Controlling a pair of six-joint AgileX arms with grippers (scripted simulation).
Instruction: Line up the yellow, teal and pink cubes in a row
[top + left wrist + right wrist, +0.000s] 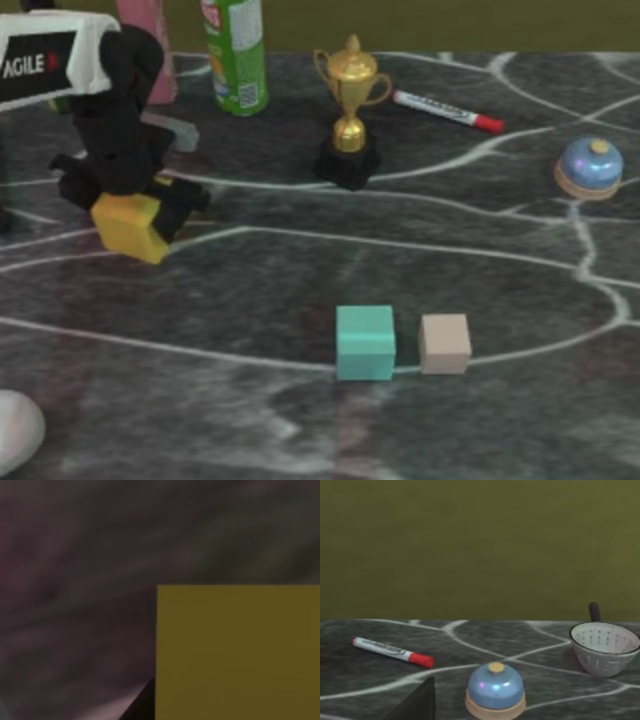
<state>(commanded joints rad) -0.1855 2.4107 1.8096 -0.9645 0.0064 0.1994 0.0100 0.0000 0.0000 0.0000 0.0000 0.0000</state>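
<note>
The left gripper (pixel 130 205) was down at the left side of the table, its fingers clamped on the yellow cube (pixel 133 225), and the cube looked tipped, one corner lower than the rest, so I judged it was hanging just off the table (pixel 300 440) rather than sitting flat. From the left wrist camera the yellow cube (pixel 237 652) filled one whole corner, flat face on, with only dark marbled tabletop beyond it.

Over toward the near middle, the teal cube (pixel 365 342) and the pink cube (pixel 444 343) sat just beside each other with a narrow gap between them, teal on the left, pink on the right, roughly level. That looked like two thirds of a row already, with the open spot to the left of the teal one.

The right arm was nowhere in the overhead view; its wrist camera looked across the far right of the table at a blue bell (pixel 495 690), a red-capped marker (pixel 392 652) and a small white colander (pixel 605 647), so I couldn't tell how its fingers stood.

Here was the worry: a tilted cube in the grip could twist on release and land skewed, out of line. Come in too close and the big yellow block would shove the teal cube into the pink one. The trophy (pixel 350 110) and the green can (pixel 235 55) stood farther back, well clear of the likely path.
</note>
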